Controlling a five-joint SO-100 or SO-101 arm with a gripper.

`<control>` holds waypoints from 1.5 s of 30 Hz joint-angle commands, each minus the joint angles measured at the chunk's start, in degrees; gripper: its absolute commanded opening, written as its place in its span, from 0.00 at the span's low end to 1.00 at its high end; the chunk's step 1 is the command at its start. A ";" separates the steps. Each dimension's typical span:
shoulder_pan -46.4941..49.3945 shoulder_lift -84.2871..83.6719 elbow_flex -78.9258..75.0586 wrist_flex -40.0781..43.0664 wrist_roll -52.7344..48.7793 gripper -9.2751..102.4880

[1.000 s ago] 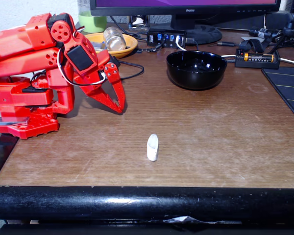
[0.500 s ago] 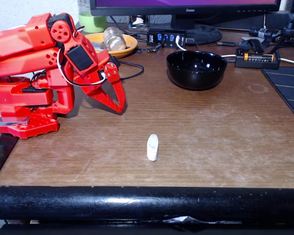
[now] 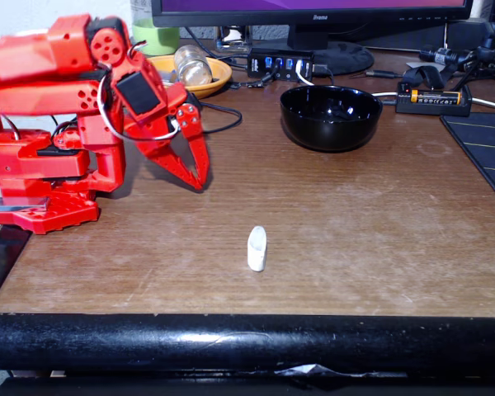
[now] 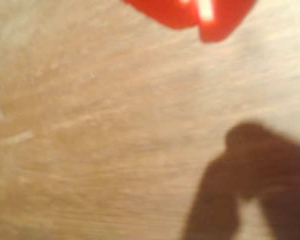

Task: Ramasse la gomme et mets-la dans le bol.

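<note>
On the scuffed brown wooden worktop [image 3: 355, 223] we see the glossy black round bowl [image 3: 331, 117] at the back, the red plastic pincer [image 3: 200, 176] clenched w/ nothing in it, and near the front edge the small white oblong eraser [image 3: 256, 248], prob. light, rubbery, grippy, so we'd pinch across its narrow mid.

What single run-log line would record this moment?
phase: pre-grasp | gripper: shut, empty, above table | eraser: on table, untouched | bowl: empty
</note>
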 commanded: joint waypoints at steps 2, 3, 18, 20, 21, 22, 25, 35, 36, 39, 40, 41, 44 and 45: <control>0.44 -17.75 -14.94 -0.09 -3.25 0.03; 0.44 -19.60 -16.61 0.62 -3.78 0.03; 6.59 -25.66 -23.55 -2.02 -12.48 0.03; 8.26 -29.53 -26.19 -2.64 -12.04 0.03; 8.35 -31.55 -27.51 -2.46 -12.22 0.03; 8.35 -33.84 -29.00 -2.11 -12.22 0.03; 8.35 -41.57 -34.10 -0.88 -12.66 0.03; 12.04 -47.55 -40.87 2.29 -28.21 0.03; 12.57 -48.16 -41.48 2.72 -28.65 0.03; 13.62 -49.75 -42.63 3.78 -29.53 0.09; 13.89 -50.19 -42.98 4.57 -30.15 0.11; 14.24 -50.63 -43.51 5.54 -30.41 0.14; 14.85 -51.77 -44.47 6.94 -31.99 0.17; 14.85 -51.86 -44.47 7.47 -32.87 0.18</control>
